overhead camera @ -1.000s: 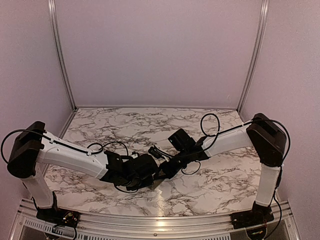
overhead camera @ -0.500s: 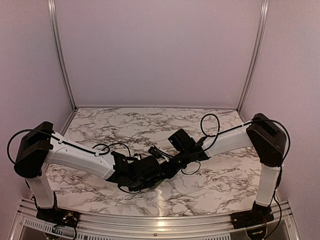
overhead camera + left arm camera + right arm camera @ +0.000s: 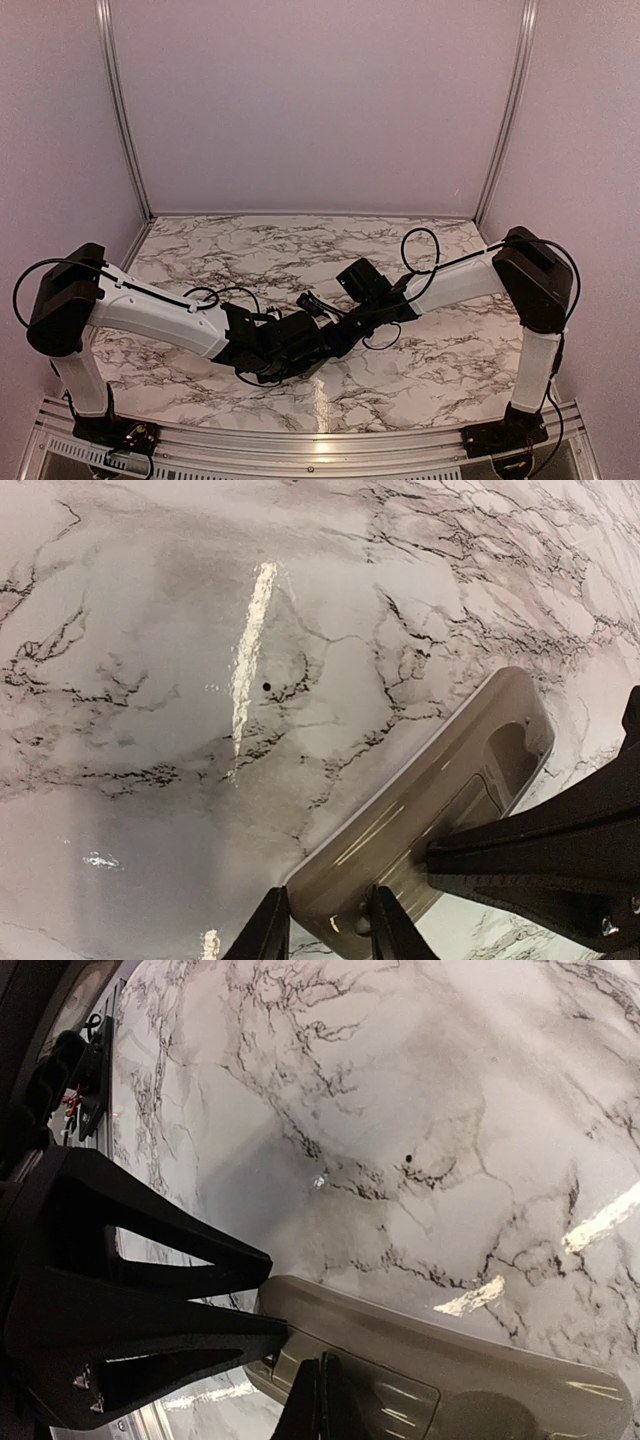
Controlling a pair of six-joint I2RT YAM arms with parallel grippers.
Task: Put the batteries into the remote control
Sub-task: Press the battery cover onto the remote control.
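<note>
Remote control (image 3: 440,790) back-up on surface (image 3: 150,680). Left pincer (image 3: 328,908) narrow, straddling one end, grip unclear. Right pincer (image 3: 320,1382) closed, tips on its back.

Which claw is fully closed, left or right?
The right claw: its fingers meet, tips over the back of the slim grey-beige remote control. The left claw has fingers apart, straddling the remote's end.

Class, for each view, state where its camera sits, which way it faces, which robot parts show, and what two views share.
Top external: high behind the robot, looking down at the table; left arm, right arm show.
Left wrist: on its arm, facing the table; left gripper at bottom.
Right wrist: likewise; right gripper at bottom.
Both wrist views share the remote control.
</note>
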